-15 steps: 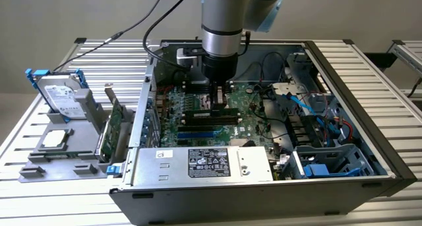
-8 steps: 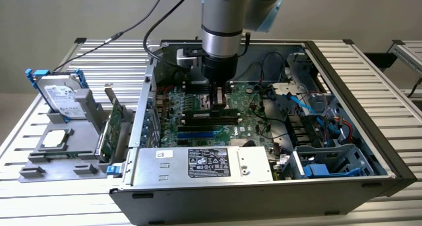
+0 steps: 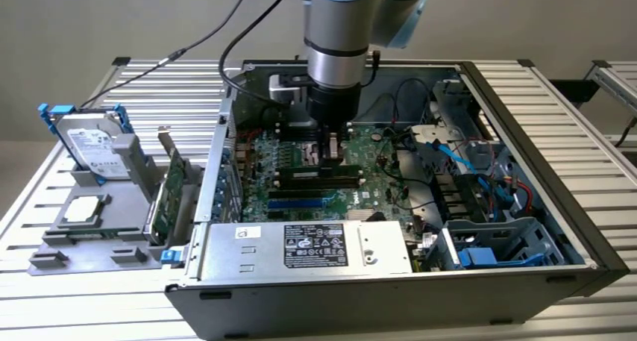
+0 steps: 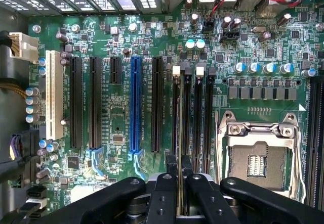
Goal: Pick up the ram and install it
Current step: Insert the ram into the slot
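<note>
The claw (image 4: pixel 179 164) was shut tight on the ram (image 4: pixel 180 128). It held the thin stick on its edge, right over the memory slots (image 4: pixel 195 118) on the motherboard (image 4: pixel 116 113), inside the open computer case (image 3: pixel 527 154). I could not tell if the stick touched a slot. To do this well, I think the stick should be straight, line up with one slot end to end, and go down evenly. The case also held a power supply (image 3: pixel 309 244) at its near side. On the exterior view's left, a grey holder (image 3: pixel 60 240) held a hard drive (image 3: pixel 95 143) and an expansion card (image 3: pixel 171 192).

Slatted metal table (image 3: pixel 568 110), grey wall (image 3: pixel 527 20)
</note>
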Controlling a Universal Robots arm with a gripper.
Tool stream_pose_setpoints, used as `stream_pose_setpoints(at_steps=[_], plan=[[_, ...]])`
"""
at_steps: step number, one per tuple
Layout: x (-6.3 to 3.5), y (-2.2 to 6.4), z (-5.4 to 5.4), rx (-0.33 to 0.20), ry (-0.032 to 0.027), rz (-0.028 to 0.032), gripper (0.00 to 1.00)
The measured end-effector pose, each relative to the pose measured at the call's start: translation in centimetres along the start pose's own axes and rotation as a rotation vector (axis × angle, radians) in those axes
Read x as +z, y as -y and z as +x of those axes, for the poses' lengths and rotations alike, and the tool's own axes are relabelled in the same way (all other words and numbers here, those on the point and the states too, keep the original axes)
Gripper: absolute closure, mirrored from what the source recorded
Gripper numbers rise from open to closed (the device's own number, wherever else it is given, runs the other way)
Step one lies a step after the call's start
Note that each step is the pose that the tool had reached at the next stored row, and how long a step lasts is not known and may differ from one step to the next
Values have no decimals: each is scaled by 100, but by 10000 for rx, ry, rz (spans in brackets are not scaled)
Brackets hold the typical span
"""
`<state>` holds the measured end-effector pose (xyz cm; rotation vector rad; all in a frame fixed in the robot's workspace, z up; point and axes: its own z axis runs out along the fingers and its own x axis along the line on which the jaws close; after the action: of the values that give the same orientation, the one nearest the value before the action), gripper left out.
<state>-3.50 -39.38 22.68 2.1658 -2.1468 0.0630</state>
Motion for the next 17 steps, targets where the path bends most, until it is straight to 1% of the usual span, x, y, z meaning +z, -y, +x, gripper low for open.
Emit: stream_pose_setpoints(at_steps=[1,4,5,6,17], plan=[[0,9,1,-3,1,-40,86],[-1,18,4,-13,1,-210,86],[-1,20,4,-15,1,-257,86],[-1,21,4,-17,0,-273,86],[39,28,1,-15,0,-275,86]])
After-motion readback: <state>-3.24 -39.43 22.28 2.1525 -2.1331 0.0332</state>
